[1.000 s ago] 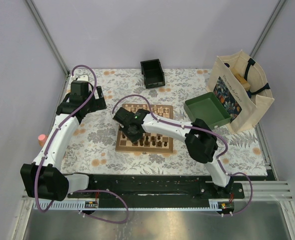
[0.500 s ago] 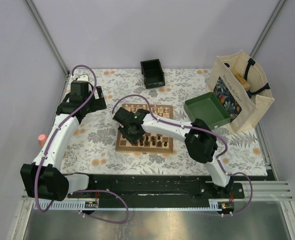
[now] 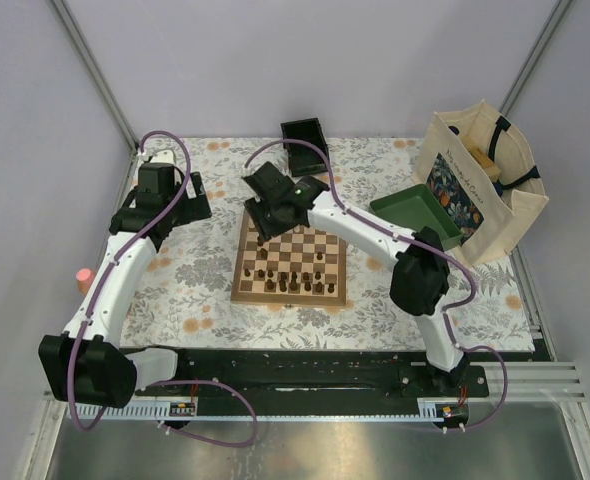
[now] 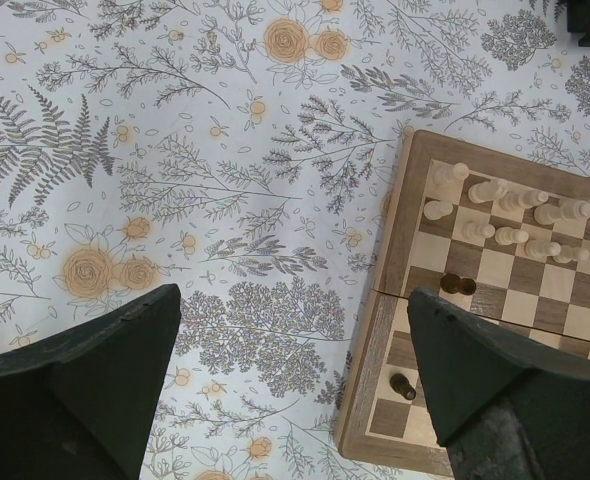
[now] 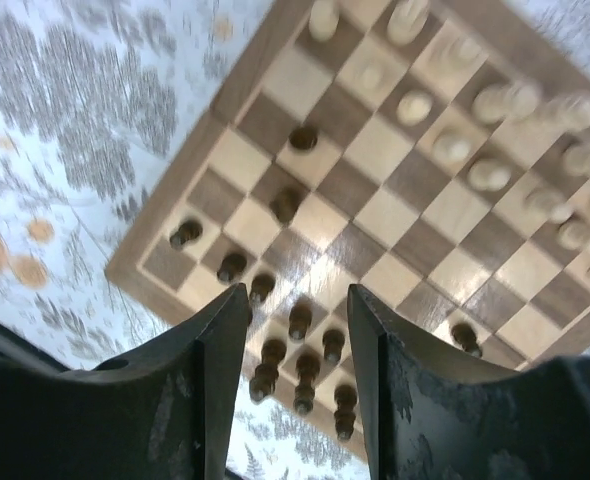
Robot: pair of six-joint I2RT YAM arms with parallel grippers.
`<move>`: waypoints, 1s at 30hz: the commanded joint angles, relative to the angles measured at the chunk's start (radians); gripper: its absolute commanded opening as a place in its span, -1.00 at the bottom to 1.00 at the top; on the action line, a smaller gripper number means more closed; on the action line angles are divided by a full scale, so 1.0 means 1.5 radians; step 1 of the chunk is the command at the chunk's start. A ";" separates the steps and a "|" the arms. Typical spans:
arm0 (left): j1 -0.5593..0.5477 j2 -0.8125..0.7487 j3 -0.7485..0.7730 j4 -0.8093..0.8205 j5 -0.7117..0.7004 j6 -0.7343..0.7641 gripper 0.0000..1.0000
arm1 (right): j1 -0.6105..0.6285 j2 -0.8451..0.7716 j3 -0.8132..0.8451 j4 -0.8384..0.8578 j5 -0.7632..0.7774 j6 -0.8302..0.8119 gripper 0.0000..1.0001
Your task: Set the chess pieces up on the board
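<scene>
Board (image 3: 293, 262) lies mid-frame on bench (image 3: 185, 290); chess pieces (image 5: 233, 266) stand on it, dark at lower rows, pale at upper; right tool (image 5: 298, 300) part-open, empty; left tool (image 4: 293, 300) wide open, empty; pieces prob. light, stiff, tippy; pinch mid-stem from above.

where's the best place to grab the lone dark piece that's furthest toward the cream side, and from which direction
Pinch the dark piece around its narrow upper body, just under the head, coming straight down. It looks upright with open squares beside it along its row, so the right gripper has finger room there; a sideways approach would likely tip it.
</scene>
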 commanded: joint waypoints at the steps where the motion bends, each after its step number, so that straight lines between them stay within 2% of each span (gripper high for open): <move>1: 0.005 -0.028 -0.007 0.039 -0.012 -0.004 0.98 | -0.015 0.051 0.096 -0.019 -0.015 0.021 0.07; 9: 0.007 -0.029 -0.008 0.040 -0.013 -0.004 0.98 | -0.016 0.147 0.197 -0.057 -0.048 0.029 0.07; 22: 0.014 -0.028 -0.009 0.042 -0.003 -0.005 0.98 | -0.016 0.189 0.202 -0.067 -0.055 0.025 0.06; 30: 0.015 -0.023 -0.007 0.041 0.002 -0.005 0.98 | -0.016 0.220 0.232 -0.080 -0.055 0.022 -0.02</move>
